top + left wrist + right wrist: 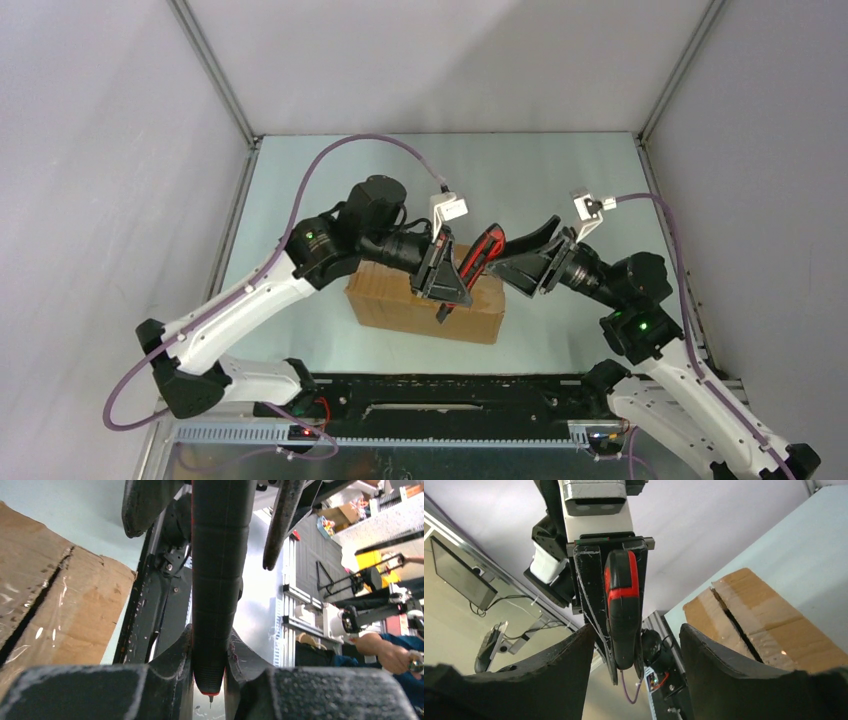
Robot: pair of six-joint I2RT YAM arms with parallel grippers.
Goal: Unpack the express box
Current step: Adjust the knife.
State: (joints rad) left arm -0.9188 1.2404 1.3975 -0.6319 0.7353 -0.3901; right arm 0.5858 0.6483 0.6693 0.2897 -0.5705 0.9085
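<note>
Left hand (pixel 445 285) clamped on the knife (pixel 487 248), right hand (pixel 522 252) apart beside it; box (pixel 395 300) lies under the left hand, long axis left-right

From above, my left gripper (pixel 447 290) hides part of the express box (pixel 395 305); in my left wrist view the box runs off at nine o'clock, the utility knife (pixel 220 580) at twelve
</note>
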